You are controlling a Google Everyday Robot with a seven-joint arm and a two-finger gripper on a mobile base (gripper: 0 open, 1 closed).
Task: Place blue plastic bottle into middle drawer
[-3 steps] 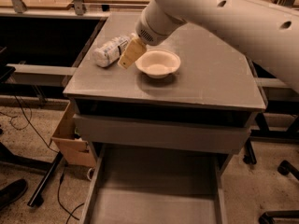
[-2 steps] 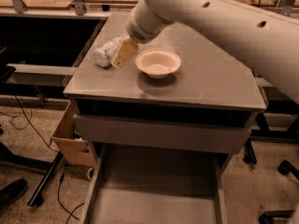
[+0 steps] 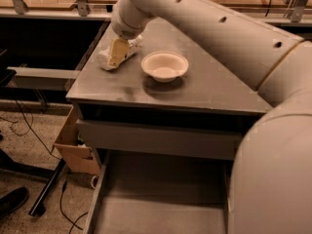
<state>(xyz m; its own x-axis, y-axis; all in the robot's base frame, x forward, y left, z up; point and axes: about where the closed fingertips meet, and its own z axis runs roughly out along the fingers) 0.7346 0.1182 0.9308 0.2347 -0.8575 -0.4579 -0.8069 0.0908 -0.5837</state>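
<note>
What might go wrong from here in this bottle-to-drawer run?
The blue plastic bottle lies on its side near the left edge of the cabinet top; the gripper, right over it, might push it rolling off. The bowl sits close by and may get bumped. The middle drawer is open below a closed drawer front, which the carried bottle might clip.

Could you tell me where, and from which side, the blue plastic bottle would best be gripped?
Probably around its mid-body, coming from above: the blue plastic bottle lies on its side on the cabinet top, left of the bowl. The gripper is directly over it.
</note>
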